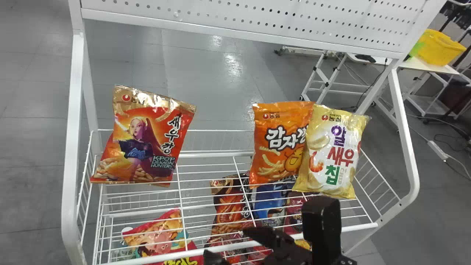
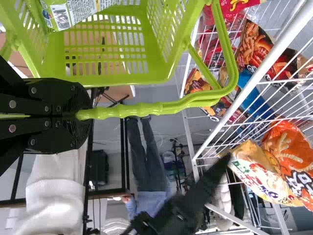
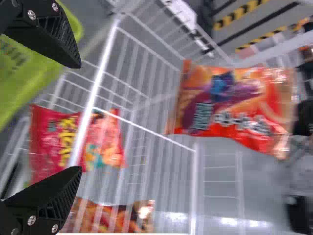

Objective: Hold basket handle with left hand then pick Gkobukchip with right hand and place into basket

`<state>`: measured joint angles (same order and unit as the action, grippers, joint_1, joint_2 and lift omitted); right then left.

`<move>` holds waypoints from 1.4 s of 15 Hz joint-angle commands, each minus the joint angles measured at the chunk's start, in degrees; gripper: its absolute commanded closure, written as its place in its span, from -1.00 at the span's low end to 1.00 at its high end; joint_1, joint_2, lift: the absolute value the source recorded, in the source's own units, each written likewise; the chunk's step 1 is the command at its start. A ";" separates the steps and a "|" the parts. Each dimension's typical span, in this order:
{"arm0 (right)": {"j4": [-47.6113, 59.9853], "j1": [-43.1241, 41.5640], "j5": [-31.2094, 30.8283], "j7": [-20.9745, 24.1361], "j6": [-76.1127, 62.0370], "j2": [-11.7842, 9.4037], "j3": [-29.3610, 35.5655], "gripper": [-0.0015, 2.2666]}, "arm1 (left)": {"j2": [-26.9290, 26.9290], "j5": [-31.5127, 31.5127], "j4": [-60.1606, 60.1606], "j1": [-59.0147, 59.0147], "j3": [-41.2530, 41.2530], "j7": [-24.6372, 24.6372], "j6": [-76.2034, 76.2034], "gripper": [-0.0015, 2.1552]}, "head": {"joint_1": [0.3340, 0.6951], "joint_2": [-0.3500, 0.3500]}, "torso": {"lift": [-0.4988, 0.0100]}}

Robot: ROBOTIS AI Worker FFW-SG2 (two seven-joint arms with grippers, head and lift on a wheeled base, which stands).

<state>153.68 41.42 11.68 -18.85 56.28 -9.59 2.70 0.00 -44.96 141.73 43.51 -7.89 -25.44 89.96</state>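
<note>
The left end effector (image 2: 80,115) is pinched shut on the handle (image 2: 146,108), presumably to steady the basket (image 2: 117,78) for loading. The Gkobukchip may be the red bag (image 1: 158,235) low in the rack (image 1: 360,226), at left (I cannot be sure which bag it is). Near, farther right, the right end effector (image 3: 78,117) is spread, likely to admit a bag.

We are looking across a grey floor (image 1: 33,154).
Glints of light (image 1: 233,68) are shining on it, and we are seeing a white table (image 1: 412,65) bearing a yellow bin (image 1: 439,48), with a power strip (image 1: 438,150) lying nearby.
</note>
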 commanded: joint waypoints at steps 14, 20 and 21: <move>-20.61 9.56 0.72 6.19 -65.11 1.06 0.82 -0.94 | 0.15 -0.12 -0.92 0.09 -0.11 -0.58 0.07 0.61 | 1.00 -1.00 | 0.83; -20.35 9.91 2.30 8.65 -62.64 1.94 2.31 -0.94 | 0.15 -0.39 -1.19 0.09 -0.28 -0.84 0.07 0.61 | 1.00 -1.00 | 0.83; -20.26 10.00 3.00 8.83 -62.64 2.12 2.31 -0.93 | 0.15 -0.56 -1.10 0.18 -0.46 -0.84 0.07 0.61 | 1.00 -1.00 | 0.83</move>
<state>133.26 51.30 13.98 -10.13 -6.59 -7.63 5.09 0.00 -45.35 140.59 43.60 -8.15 -26.28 89.96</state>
